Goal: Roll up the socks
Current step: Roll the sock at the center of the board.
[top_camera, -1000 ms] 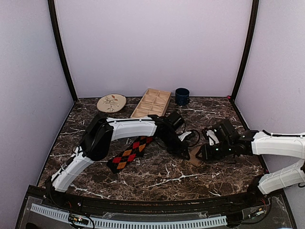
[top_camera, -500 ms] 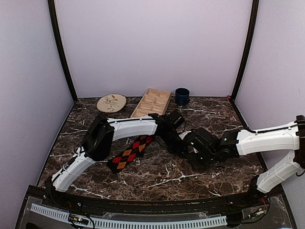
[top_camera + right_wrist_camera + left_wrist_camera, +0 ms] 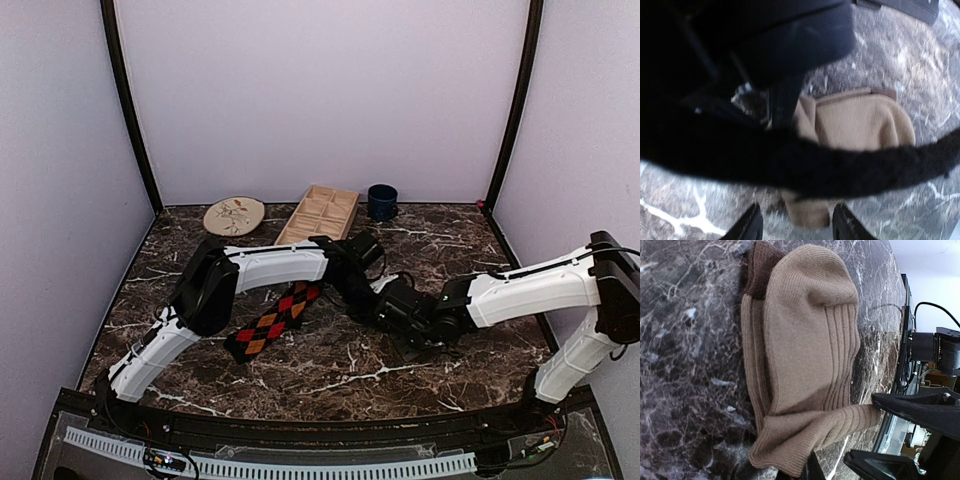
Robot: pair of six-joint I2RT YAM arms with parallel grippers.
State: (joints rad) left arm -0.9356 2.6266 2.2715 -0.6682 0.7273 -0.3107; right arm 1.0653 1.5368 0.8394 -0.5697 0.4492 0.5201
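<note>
While the left end effector [image 3: 786, 473] pinches the tan sock [image 3: 805, 340], the right end effector [image 3: 792, 227] hangs open over it.

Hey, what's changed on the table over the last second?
The right gripper swung left toward the left arm and now hovers open at the tan sock. Nothing was grabbed or released. The left gripper stayed shut on the tan sock's end; the argyle sock, tray, plate and mug did not move.
</note>
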